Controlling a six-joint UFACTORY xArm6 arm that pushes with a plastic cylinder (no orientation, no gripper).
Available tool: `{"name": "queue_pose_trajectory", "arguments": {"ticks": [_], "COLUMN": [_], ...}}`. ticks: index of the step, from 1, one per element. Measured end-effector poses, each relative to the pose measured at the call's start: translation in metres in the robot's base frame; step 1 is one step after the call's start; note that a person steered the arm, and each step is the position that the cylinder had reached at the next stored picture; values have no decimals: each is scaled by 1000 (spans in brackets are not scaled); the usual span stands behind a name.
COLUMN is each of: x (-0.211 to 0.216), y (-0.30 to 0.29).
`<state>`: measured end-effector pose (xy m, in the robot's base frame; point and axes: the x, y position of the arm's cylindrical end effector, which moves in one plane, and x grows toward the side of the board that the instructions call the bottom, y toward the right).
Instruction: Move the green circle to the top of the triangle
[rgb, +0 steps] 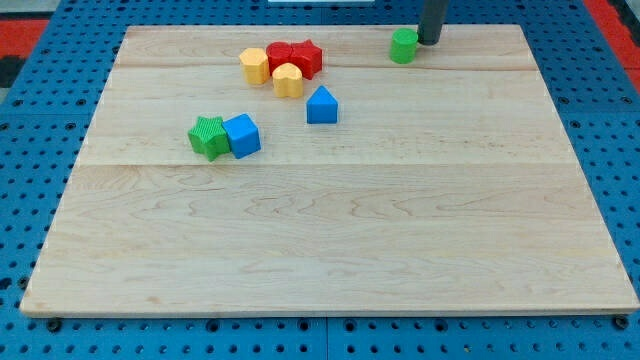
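Observation:
The green circle stands near the board's top edge, right of centre. My tip is right beside it on its right side, touching or nearly touching it. The blue triangle lies lower and to the left of the green circle, near the board's upper middle. The rod rises out of the view's top.
A yellow hexagon, a red block, a red star and a yellow heart cluster left of the triangle's top. A green star touches a blue cube further left. The wooden board lies on blue pegboard.

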<state>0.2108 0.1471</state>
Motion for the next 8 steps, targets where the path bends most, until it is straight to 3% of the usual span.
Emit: {"name": "queue_pose_trajectory", "arguments": {"ticks": [1, 5, 8], "x": [-11, 35, 98], "y": [-15, -32, -39]}}
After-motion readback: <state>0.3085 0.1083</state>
